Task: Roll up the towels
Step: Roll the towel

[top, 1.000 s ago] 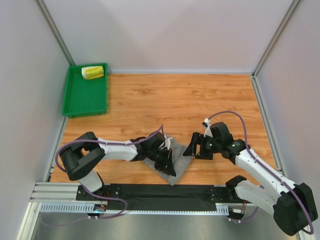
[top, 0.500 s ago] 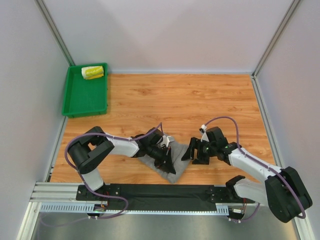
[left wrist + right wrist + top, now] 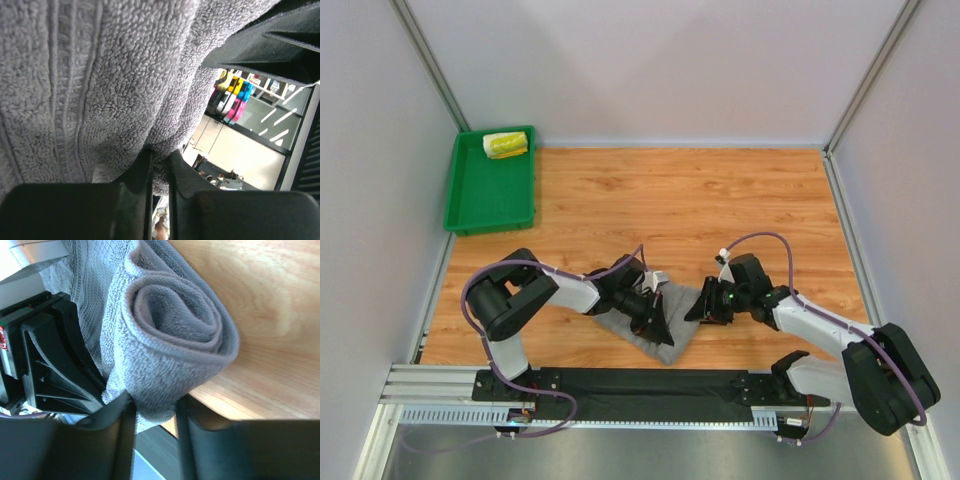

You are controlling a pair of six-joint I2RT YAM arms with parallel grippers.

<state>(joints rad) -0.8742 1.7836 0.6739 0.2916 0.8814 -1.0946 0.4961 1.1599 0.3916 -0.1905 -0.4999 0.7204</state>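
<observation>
Both the left pincer (image 3: pixel 160 154) and right pincer (image 3: pixel 155 401) are narrowed on folds of the grey towel (image 3: pixel 170 325) at the bench's (image 3: pixel 720 200) near middle; uneven pulling would likely unwind its loose roll.

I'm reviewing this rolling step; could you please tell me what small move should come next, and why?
Probably roll the grey towel one more turn, both wrists together. The right gripper and left gripper each pinch it, a spiral has already formed at its end, and flat cloth lies beyond the roll.
</observation>
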